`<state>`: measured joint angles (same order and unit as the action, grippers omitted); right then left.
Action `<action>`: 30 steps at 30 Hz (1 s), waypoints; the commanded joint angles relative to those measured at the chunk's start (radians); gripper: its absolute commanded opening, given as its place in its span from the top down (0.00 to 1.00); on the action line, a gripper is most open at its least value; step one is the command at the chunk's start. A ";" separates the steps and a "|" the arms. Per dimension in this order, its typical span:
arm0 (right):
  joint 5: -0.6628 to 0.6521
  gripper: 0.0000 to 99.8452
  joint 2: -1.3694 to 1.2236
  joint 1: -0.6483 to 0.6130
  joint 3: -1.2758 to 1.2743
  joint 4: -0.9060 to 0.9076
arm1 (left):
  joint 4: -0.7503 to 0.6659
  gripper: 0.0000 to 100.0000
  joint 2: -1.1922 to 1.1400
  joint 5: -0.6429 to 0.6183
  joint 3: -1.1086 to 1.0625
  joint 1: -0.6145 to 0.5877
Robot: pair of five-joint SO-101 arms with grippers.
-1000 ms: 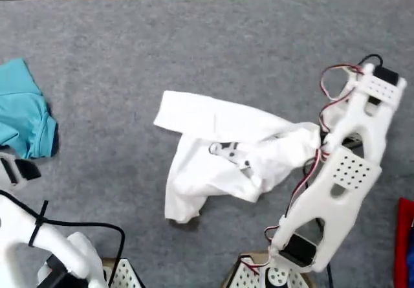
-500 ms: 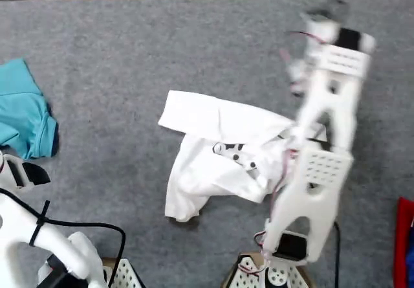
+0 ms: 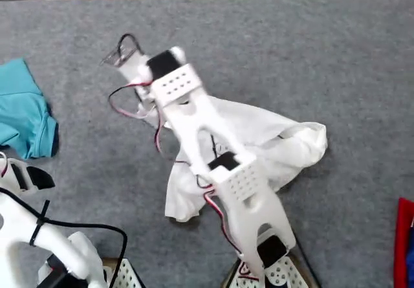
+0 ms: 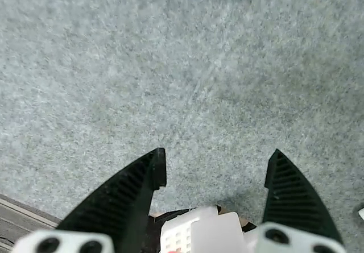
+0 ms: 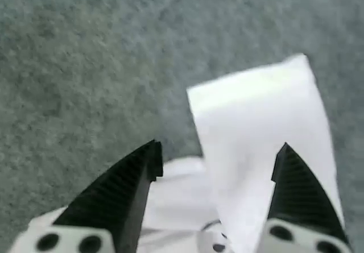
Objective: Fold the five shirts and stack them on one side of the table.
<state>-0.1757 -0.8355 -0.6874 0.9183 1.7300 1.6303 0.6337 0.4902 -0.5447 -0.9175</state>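
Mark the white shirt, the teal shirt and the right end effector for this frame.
white shirt (image 3: pixel 294 142), high view, on the bunched fabric at one end.
teal shirt (image 3: pixel 22 113), high view, on the middle of the visible fabric.
right end effector (image 5: pixel 219 153), right wrist view, midway between its open fingertips.

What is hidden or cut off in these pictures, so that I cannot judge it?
High view: the right arm covers the middle of the crumpled white shirt.
High view: the left edge cuts off the teal shirt.
High view: the right edge cuts off a red item; its kind is unclear.
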 commanded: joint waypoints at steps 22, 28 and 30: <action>-0.003 0.83 -0.509 0.053 0.550 0.038 | -0.002 0.71 0.012 0.008 0.006 0.003; -0.002 0.98 -0.530 0.088 0.611 0.038 | 0.002 0.71 0.013 0.009 0.006 0.003; 0.031 1.00 -0.529 0.108 0.633 0.038 | 0.005 0.71 0.015 0.009 0.006 0.003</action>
<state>-0.1741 -1.3633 -0.5999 1.5182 1.7499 1.6303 0.6337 0.4902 -0.5447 -0.9175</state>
